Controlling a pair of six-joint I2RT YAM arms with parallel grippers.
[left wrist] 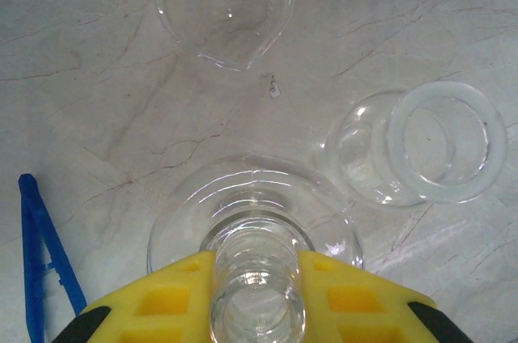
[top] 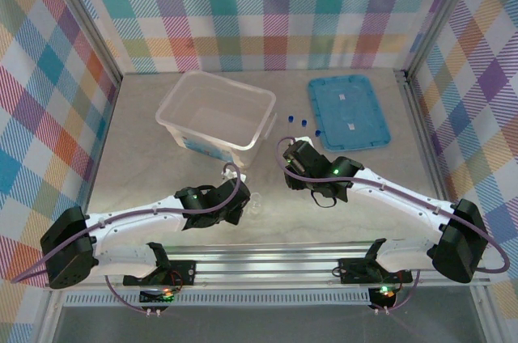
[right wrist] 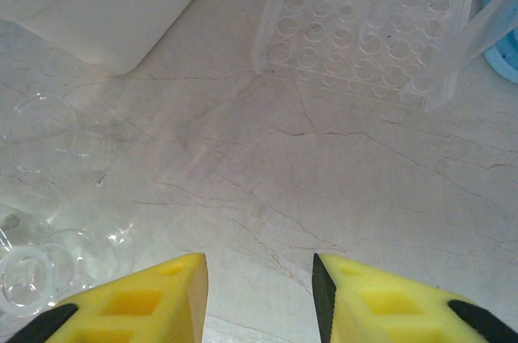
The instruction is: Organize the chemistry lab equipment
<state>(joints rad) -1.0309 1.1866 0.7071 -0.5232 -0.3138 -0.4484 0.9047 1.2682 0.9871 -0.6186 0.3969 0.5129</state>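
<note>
My left gripper (left wrist: 255, 266) is shut on the neck of a round clear glass flask (left wrist: 255, 209) whose bulb rests on the table; the same gripper (top: 245, 197) is seen from above at front centre. A clear glass dish (left wrist: 225, 7) lies beyond it, and a small clear cup with a white rim (left wrist: 421, 153) stands upright to the right. Dark blue tweezers (left wrist: 40, 254) lie at the left. My right gripper (right wrist: 259, 274) is open over bare table, with a clear tube rack (right wrist: 364, 31) ahead and a thin clear tube (right wrist: 494, 23) beside it. Small blue caps (top: 303, 122) stand near the lid.
The large translucent box (top: 214, 112) stands at the back left; its corner (right wrist: 113, 3) is close to my right gripper. The flat blue lid (top: 348, 110) lies at the back right. Glassware (right wrist: 48, 133) is clustered to the left of the right gripper.
</note>
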